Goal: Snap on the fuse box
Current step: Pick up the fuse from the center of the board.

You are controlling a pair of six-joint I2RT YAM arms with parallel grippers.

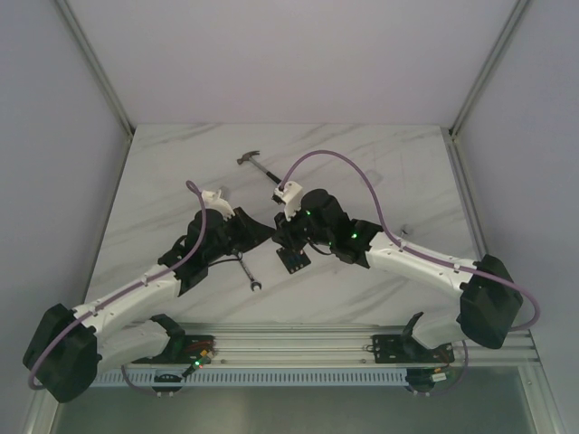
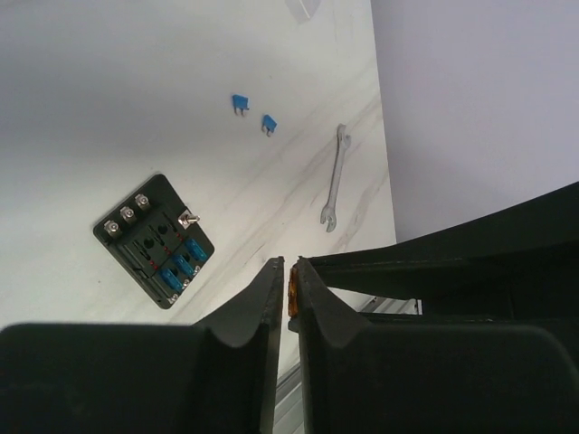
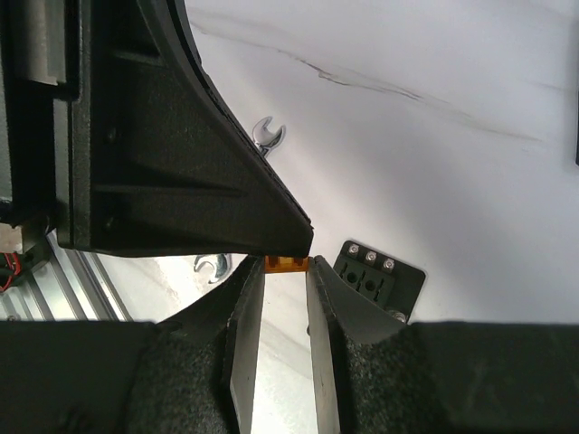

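We are hovering tip to tip over the table (image 1: 380,154), with the fuse box (image 2: 154,240) lying flat below and just beside the tips, so a push that is coming down off-centre is likely to be sliding or tipping it instead of snapping anything home. The right gripper (image 3: 285,268) is clamping a small orange fuse (image 3: 288,263) at its very tips while the left gripper (image 2: 289,264) is closing on the same fuse from the opposite side, so we are risking it twisting, popping free and dropping among the blue fuses (image 2: 240,104) if either grip is letting go early.
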